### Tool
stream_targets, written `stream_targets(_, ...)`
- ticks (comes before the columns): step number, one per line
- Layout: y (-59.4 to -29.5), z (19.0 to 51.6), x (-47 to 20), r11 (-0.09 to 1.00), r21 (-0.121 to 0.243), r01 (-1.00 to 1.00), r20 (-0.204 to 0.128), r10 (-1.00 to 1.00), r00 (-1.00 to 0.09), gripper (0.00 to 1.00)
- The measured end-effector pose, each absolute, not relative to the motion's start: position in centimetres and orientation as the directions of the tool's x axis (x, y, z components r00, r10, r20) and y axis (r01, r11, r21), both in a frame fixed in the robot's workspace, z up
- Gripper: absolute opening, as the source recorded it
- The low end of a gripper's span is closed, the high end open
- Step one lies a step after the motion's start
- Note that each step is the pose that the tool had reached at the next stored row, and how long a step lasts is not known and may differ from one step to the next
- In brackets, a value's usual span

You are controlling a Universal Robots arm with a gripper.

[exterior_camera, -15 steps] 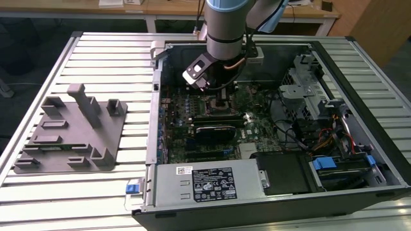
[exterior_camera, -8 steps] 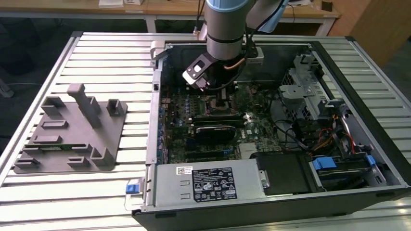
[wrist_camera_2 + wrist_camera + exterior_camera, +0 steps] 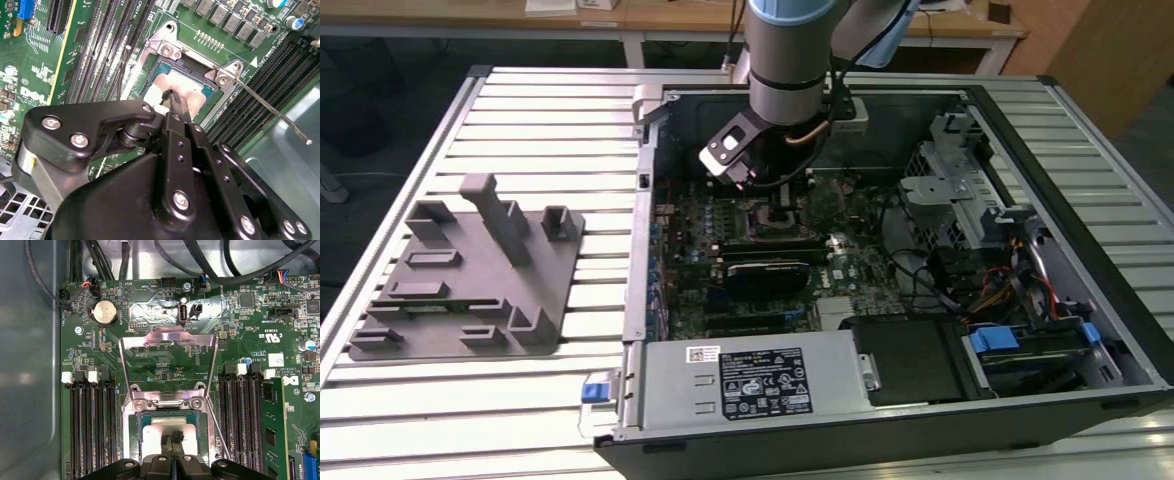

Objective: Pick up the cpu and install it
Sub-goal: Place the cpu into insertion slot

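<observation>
Closest to the lens are the arm's black fingers (image 3: 176, 107), drawn together with no gap showing between the tips. The tips touch, or sit just over, the middle of the cpu (image 3: 192, 95), and they clamp nothing by its edges. The cpu lies flat inside the socket (image 3: 161, 64) on the motherboard (image 3: 85, 355), so picking up and placing look done. The metal hold-down frame (image 3: 170, 340) stands tipped open and its wire lever (image 3: 270, 107) is swung free, so locking down appears left. The open computer case (image 3: 647, 250) rests on a slatted surface (image 3: 520, 110).
</observation>
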State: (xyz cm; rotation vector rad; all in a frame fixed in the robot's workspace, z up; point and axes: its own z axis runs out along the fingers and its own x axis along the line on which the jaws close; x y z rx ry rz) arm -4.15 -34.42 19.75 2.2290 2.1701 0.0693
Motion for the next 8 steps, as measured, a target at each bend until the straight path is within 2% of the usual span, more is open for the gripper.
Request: stream_targets(8, -34.42, 20.18, -4.15, -0.027, 0.053, 0.998, 0.011, 1.0, 0.026, 0.11)
